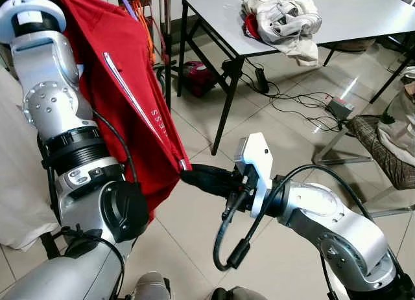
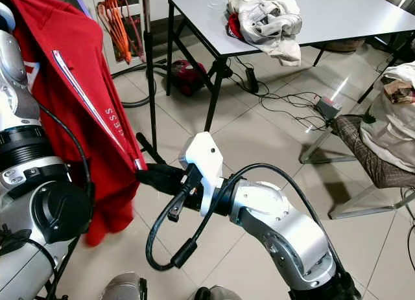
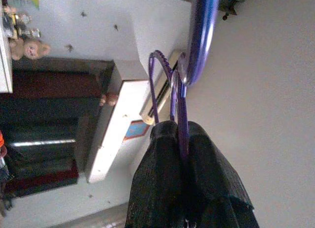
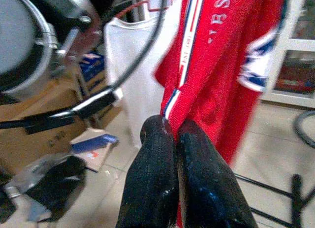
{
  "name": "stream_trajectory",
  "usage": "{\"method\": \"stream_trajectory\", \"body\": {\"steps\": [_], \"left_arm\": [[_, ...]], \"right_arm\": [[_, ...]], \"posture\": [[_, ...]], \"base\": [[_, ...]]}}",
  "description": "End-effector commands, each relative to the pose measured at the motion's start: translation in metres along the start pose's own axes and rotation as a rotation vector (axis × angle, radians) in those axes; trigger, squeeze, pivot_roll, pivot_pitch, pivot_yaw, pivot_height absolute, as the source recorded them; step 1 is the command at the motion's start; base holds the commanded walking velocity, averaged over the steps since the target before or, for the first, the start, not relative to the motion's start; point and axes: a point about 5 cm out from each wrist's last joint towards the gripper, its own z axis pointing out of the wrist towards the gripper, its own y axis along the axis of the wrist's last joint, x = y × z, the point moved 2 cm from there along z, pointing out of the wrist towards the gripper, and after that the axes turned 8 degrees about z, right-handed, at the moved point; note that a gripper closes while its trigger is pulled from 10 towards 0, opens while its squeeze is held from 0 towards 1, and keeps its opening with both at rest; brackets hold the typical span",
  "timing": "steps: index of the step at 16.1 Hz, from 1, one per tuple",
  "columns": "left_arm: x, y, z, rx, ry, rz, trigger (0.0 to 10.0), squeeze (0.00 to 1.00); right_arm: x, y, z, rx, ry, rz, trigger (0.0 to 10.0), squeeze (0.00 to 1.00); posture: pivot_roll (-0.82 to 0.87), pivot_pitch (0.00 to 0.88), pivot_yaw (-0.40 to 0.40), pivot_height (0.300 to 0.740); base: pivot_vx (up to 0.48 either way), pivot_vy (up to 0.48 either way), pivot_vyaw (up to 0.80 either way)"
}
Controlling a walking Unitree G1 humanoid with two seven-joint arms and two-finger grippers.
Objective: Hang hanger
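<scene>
The left hand (image 3: 184,154) was raised, its fingers clamped on the purple hanger (image 3: 181,97), which carried a red shirt (image 1: 130,99) hanging beside the left arm. The right hand (image 4: 172,134) pinched the shirt's lower hem. Crumpled clothes (image 1: 282,21) lay on the desk (image 1: 363,11) beyond.

I count one red garment (image 1: 130,99), one purple hanger (image 3: 183,90), two pincers: left (image 3: 186,159), right (image 1: 194,178). One bench (image 1: 363,18), one clothes heap (image 1: 280,18) on it.
</scene>
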Motion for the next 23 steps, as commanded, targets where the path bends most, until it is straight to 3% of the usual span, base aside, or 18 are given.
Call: {"method": "stream_trajectory", "body": {"steps": [1, 2, 4, 5, 6, 7, 8, 10, 11, 12, 13, 14, 15, 18, 21, 23], "left_arm": [[-0.025, -0.005, 0.006, 0.031, -0.096, -0.033, 10.0, 0.0], [-0.029, -0.016, 0.003, 0.148, -0.141, -0.01, 10.0, 0.0], [-0.041, -0.028, -0.006, 0.275, -0.255, -0.067, 10.0, 0.0], [-0.05, -0.04, -0.02, 0.427, -0.354, -0.021, 10.0, 0.0], [-0.052, -0.043, -0.025, 0.467, -0.389, 0.02, 10.0, 0.0], [-0.054, -0.054, -0.038, 0.553, -0.469, 0.165, 10.0, 0.0], [-0.054, -0.052, -0.035, 0.477, -0.429, 0.184, 10.0, 0.0], [-0.055, -0.042, -0.023, 0.339, -0.349, 0.14, 10.0, 0.0], [-0.047, -0.033, -0.014, 0.283, -0.276, 0.223, 10.0, 0.0], [-0.034, -0.041, -0.016, 0.392, -0.252, 0.461, 10.0, 0.0], [-0.021, -0.047, -0.02, 0.433, -0.265, 0.772, 10.0, 0.0], [-0.013, -0.048, -0.02, 0.44, -0.223, 0.869, 10.0, 0.0], [0.003, -0.039, -0.019, 0.347, -0.094, 0.89, 10.0, 0.0], [0.012, -0.033, -0.015, 0.274, -0.005, 0.957, 10.0, 0.0], [0.02, -0.028, -0.012, 0.219, 0.06, 1.054, 10.0, 0.0], [0.021, -0.026, -0.01, 0.195, 0.081, 1.058, 10.0, 0.0]], "right_arm": [[-0.019, -0.011, -0.003, 0.049, -0.132, -0.006, 0.0, 0.0], [-0.041, -0.005, -0.009, 0.028, -0.271, -0.032, 0.0, 0.0], [-0.074, 0.006, -0.028, -0.006, -0.471, -0.065, 0.0, 0.0], [-0.094, 0.016, -0.042, -0.046, -0.604, -0.089, 0.0, 0.0], [-0.099, 0.019, -0.046, -0.061, -0.64, -0.092, 0.0, 0.0], [-0.112, 0.032, -0.059, -0.123, -0.724, -0.094, 0.0, 0.0], [-0.12, 0.038, -0.067, -0.128, -0.757, -0.113, 0.0, 0.0], [-0.119, 0.037, -0.067, -0.105, -0.733, -0.131, 0.0, 0.0], [-0.116, 0.038, -0.063, -0.123, -0.72, -0.139, 0.0, 0.0], [-0.115, 0.042, -0.062, -0.155, -0.719, -0.142, 0.0, 0.0], [-0.113, 0.049, -0.062, -0.193, -0.693, -0.122, 0.0, 0.0], [-0.11, 0.051, -0.061, -0.199, -0.656, -0.117, 0.0, 0.0], [-0.086, 0.044, -0.05, -0.128, -0.454, -0.139, 0.0, 0.0], [-0.062, 0.026, -0.039, -0.052, -0.295, -0.125, 0.0, 0.0], [-0.055, 0.018, -0.034, -0.031, -0.273, -0.116, 0.0, 0.0], [-0.057, 0.023, -0.033, -0.067, -0.305, -0.111, 0.0, 0.0]], "posture": [[0.04, 0.058, -0.058, 0.74], [0.04, 0.058, -0.057, 0.74], [0.04, 0.056, -0.055, 0.74], [0.04, 0.058, -0.055, 0.74], [0.04, 0.058, -0.055, 0.74], [0.04, 0.058, -0.055, 0.74], [0.04, 0.054, -0.06, 0.74], [0.04, 0.05, -0.064, 0.74], [0.04, 0.044, -0.068, 0.74], [0.04, 0.042, -0.069, 0.74], [0.04, 0.04, -0.068, 0.74], [0.04, 0.04, -0.068, 0.74], [0.03, 0.035, -0.066, 0.74], [0.03, 0.033, -0.067, 0.74], [0.03, 0.035, -0.056, 0.74], [0.02, 0.037, -0.056, 0.74]], "base": [[0.0, 0.0, 0.0], [0.0, 0.0, 0.0], [0.0, 0.0, 0.0], [0.0, 0.0, 0.0], [0.0, 0.0, 0.0], [0.0, 0.0, 0.0], [0.0, 0.0, 0.0], [0.0, 0.0, 0.0], [0.0, 0.0, 0.0], [0.0, 0.0, 0.0], [0.0, 0.0, 0.0], [0.0, 0.0, 0.0], [0.0, 0.0, 0.0], [0.0, 0.0, 0.0], [0.0, 0.0, 0.0], [0.0, 0.0, 0.0]]}}
